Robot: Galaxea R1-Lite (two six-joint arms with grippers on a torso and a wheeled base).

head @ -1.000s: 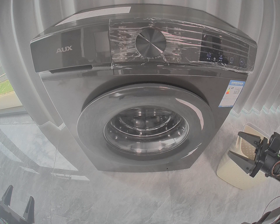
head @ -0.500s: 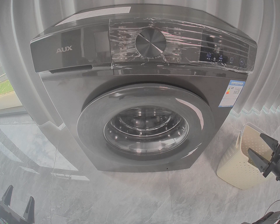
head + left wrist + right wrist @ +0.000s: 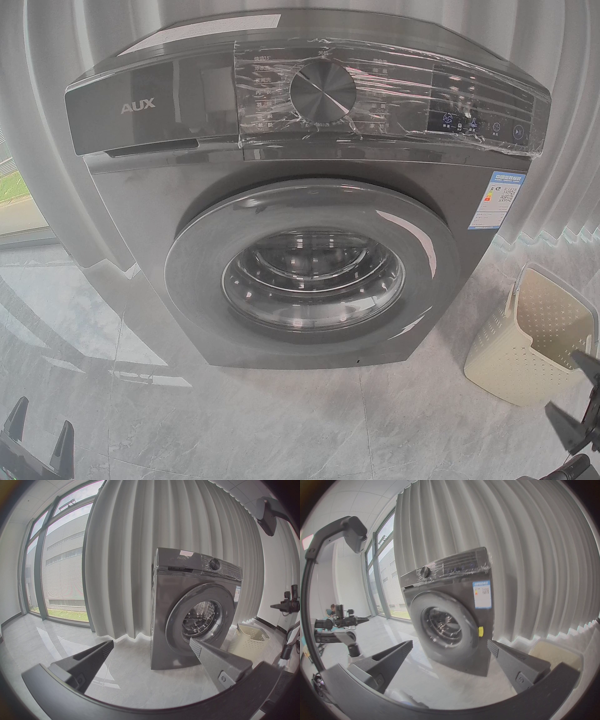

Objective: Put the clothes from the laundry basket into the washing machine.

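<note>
The washing machine point(image 3: 312, 187) stands on the grey floor point(image 3: 250, 419) against pale curtains, its round door point(image 3: 187, 275) shut and the drum visible through the glass. The cream laundry basket point(image 3: 519, 362) sits on the floor just right of the machine. The right pincer point(image 3: 562, 381) hangs spread at the basket's near edge. The left pincer point(image 3: 45, 412), also spread, holds nothing at the near left, well apart from the machine.

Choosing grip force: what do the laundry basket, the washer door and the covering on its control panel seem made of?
Laundry basket: probably rigid cream plastic, matte, with moulded rows of small holes. Washer door: clear glossy window, glass or plastic, in a grey satin ring, possibly painted metal or plastic. Panel covering: thin clear plastic film, wrinkled and glinting.
</note>
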